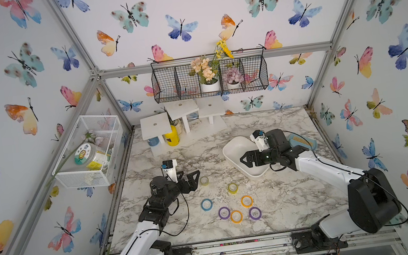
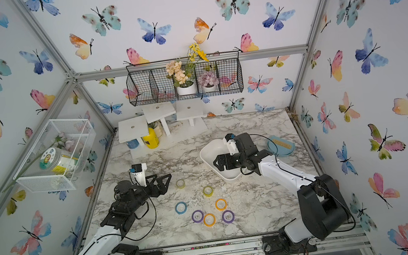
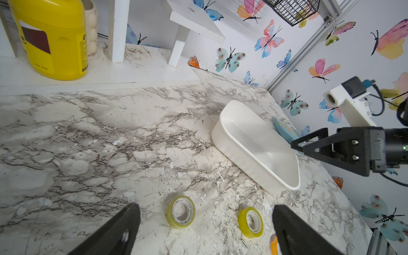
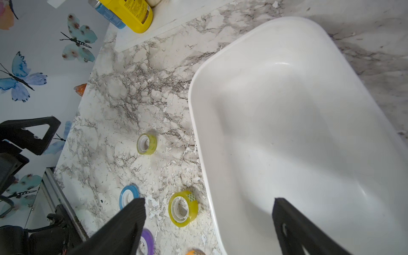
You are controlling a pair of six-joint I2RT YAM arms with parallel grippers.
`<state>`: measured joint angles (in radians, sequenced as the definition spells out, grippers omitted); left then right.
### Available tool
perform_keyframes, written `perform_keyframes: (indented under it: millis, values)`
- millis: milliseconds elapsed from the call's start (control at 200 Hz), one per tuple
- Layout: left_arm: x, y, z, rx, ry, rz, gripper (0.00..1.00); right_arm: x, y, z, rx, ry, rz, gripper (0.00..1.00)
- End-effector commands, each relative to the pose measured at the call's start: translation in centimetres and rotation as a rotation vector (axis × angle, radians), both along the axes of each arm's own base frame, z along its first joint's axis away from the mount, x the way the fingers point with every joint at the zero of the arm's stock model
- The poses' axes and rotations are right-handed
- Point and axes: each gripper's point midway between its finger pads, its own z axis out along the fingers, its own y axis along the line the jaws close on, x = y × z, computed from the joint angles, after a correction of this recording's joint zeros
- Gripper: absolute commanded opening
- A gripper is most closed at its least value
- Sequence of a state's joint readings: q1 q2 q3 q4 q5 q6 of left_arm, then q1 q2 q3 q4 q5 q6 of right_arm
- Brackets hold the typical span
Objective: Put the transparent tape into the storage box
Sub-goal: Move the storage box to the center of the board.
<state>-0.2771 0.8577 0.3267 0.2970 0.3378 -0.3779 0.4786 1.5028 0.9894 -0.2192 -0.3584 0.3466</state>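
Tape rolls [image 1: 235, 216], all seven lying flat on the table [image 1: 286, 202] short of the empty storage box [image 1: 234, 147], look light, stiff and slick, best pinched across the ring by either hand, left hand [image 1: 195, 179] and right hand [image 1: 244, 159] both released and holding nothing.

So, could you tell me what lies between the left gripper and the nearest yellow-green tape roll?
Only bare marble table, in a top view, between left gripper and yellow-green tape roll.

Scene is evenly and brightly lit from above; soft shadows are cast on the marble tabletop [image 1: 273, 204]. Straight lines are bent at frame edges. Gripper fingers [image 4: 123, 229] are blurred at lower edge.
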Motion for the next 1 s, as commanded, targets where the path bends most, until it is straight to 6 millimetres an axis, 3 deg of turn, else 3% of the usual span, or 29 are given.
perform_keyframes:
  millis: [0,315,516,996]
  values:
    - [-0.1,-0.5,0.2,0.004,-0.023,-0.032,0.99,0.6,1.5,-0.8,-0.04,0.021,0.046,0.94]
    - [0.0,-0.6,-0.3,0.009,-0.006,-0.037,0.99,2.9,7.3,-4.1,-0.078,0.075,0.177,0.93]
    - [0.2,-0.7,-0.5,0.01,0.002,-0.039,0.99,3.2,10.0,-5.5,-0.074,0.085,0.274,0.92]
    - [0.1,-0.7,-0.6,0.007,0.003,-0.04,0.99,1.9,15.7,-5.5,-0.004,0.052,0.536,0.92]
